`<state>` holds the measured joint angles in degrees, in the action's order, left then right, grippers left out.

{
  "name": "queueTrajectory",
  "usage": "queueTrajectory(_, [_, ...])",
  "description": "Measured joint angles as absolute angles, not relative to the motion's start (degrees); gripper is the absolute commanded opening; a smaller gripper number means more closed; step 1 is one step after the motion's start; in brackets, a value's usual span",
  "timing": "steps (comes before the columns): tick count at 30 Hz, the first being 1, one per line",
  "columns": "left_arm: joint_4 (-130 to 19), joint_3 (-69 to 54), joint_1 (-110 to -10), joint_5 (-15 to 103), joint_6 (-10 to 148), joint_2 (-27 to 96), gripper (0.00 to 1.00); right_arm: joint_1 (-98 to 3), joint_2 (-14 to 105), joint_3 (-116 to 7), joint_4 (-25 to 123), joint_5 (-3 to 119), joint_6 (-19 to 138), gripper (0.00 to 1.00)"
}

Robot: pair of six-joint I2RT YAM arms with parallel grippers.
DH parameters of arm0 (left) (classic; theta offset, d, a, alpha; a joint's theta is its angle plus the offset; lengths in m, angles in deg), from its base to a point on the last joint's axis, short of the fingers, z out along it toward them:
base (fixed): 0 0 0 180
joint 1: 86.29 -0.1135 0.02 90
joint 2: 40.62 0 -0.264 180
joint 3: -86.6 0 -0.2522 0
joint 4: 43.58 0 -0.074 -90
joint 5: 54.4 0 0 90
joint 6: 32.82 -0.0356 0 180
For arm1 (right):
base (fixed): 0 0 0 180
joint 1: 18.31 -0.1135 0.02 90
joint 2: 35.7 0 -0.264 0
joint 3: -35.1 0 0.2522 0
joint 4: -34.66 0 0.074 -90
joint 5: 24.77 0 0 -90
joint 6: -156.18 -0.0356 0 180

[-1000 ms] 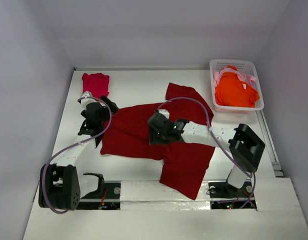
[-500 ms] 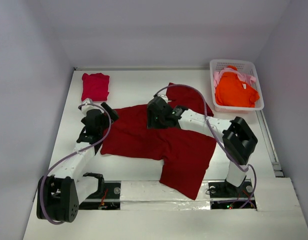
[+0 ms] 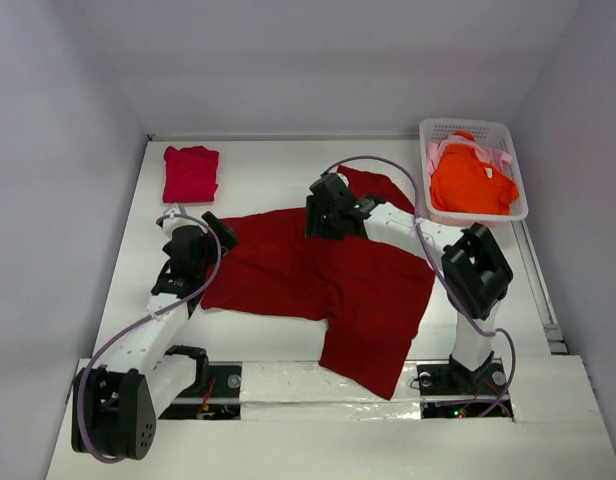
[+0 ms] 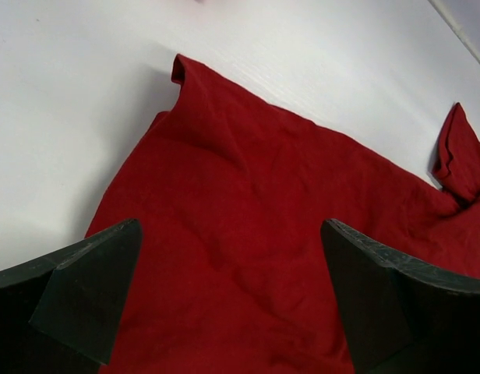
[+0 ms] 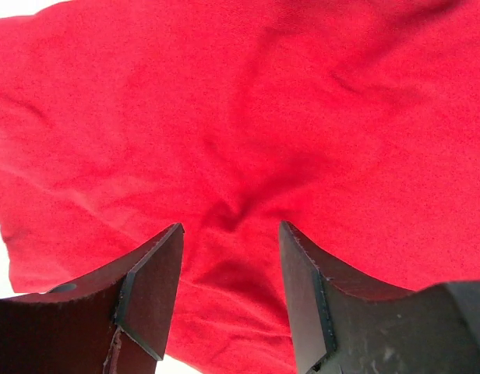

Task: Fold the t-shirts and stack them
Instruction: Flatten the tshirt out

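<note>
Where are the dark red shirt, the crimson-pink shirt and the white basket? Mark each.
dark red shirt (image 3: 318, 280), top view, middle of body
crimson-pink shirt (image 3: 190, 175), top view, its centre
white basket (image 3: 493, 131), top view, far wall

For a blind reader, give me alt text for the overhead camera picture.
A dark red shirt lies spread on the table, left pincer at its left edge, right pincer over its far part. A folded crimson-pink shirt lies far left; a basket far right holds an orange shirt and pale pink cloth.

Bare table (image 3: 268, 165) runs between the folded crimson-pink t-shirt (image 3: 190, 172), far-left corner, and the white basket (image 3: 488, 125), far-right corner. Dark red t-shirt (image 3: 318, 285) covers table centre; right arm (image 3: 408, 232) lies across it.
</note>
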<state>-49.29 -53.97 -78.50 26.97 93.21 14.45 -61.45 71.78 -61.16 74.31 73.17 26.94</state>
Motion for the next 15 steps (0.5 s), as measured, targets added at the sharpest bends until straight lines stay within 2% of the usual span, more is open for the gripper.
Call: queueTrajectory(15, [-47.1,-57.7,-78.0,33.2,95.7,14.8,0.99,-61.5,76.5,-62.1,70.3,64.5,27.4,0.57])
